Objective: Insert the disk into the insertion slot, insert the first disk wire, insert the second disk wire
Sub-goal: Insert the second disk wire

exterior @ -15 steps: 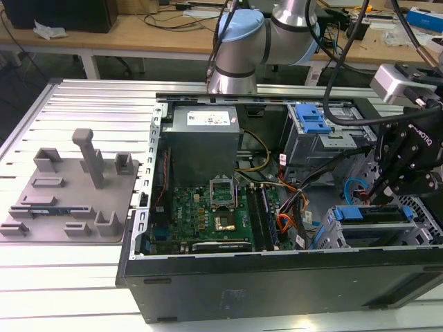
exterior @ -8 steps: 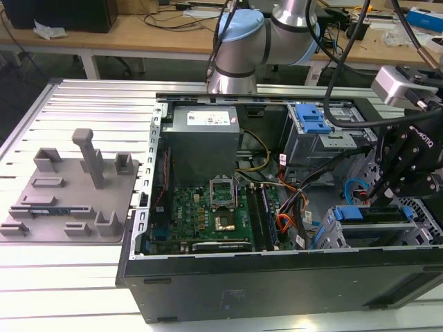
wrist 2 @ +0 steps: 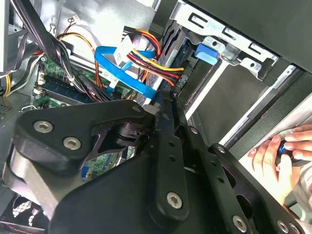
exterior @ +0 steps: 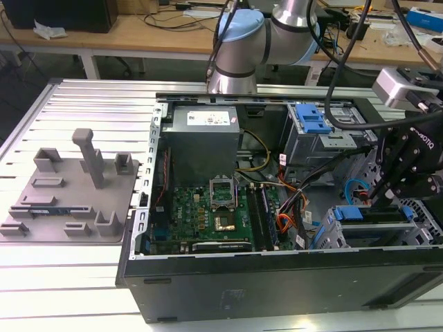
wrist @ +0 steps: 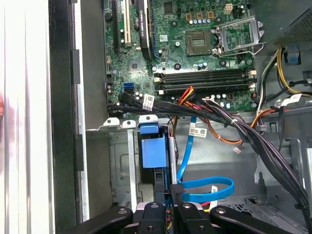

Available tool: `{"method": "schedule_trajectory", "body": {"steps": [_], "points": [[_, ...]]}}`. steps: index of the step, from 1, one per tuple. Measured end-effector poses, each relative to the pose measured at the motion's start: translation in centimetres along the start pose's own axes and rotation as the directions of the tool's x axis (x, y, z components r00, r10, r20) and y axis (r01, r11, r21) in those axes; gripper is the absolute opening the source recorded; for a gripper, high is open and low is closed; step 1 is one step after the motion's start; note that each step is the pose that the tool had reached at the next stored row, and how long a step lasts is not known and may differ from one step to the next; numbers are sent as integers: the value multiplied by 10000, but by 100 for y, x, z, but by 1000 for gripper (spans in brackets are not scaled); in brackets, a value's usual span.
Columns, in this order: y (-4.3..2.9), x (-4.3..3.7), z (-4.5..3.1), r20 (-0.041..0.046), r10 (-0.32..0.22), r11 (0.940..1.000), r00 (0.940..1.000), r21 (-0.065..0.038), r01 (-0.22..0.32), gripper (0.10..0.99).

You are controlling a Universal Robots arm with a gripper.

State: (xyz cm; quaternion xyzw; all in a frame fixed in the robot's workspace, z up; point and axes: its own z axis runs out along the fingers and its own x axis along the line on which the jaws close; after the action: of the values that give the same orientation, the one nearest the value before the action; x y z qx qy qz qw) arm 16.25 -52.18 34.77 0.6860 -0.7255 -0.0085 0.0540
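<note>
The disk (wrist: pixel 152 151), framed by its blue carrier, sits in the insertion slot (wrist: pixel 122 161), the grey cage at the case's front corner on the exterior view's right (exterior: pixel 339 238). My gripper (wrist: pixel 167 187) hovers just behind the disk, shut on the black plug of the second disk wire (wrist: pixel 209 187). That light blue cable loops away from the fingers (wrist 2: pixel 117 73). The first disk wire (wrist 2: pixel 161 66), an orange-red bundle, runs to the back of the disk beside the gripper (wrist 2: pixel 163 105). In the exterior view the gripper (exterior: pixel 379 200) hangs over the disk (exterior: pixel 367 216).
Thick black cable bundles (wrist: pixel 253 141) cross between the motherboard (wrist: pixel 195 48) and the cage. A larger cage with a blue latch (exterior: pixel 311 121) stands further back. The grey power supply (exterior: pixel 204 135) fills the far corner. A person's hand (wrist 2: pixel 278 153) rests outside the case.
</note>
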Motion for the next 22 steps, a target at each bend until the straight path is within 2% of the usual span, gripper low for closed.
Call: {"method": "schedule_trajectory", "body": {"steps": [16,22], "points": [[-16,3,58,4,-2,10000,10000,-1,2,161],[-7,11,120,3,-9,10000,10000,2,9,173]]}}
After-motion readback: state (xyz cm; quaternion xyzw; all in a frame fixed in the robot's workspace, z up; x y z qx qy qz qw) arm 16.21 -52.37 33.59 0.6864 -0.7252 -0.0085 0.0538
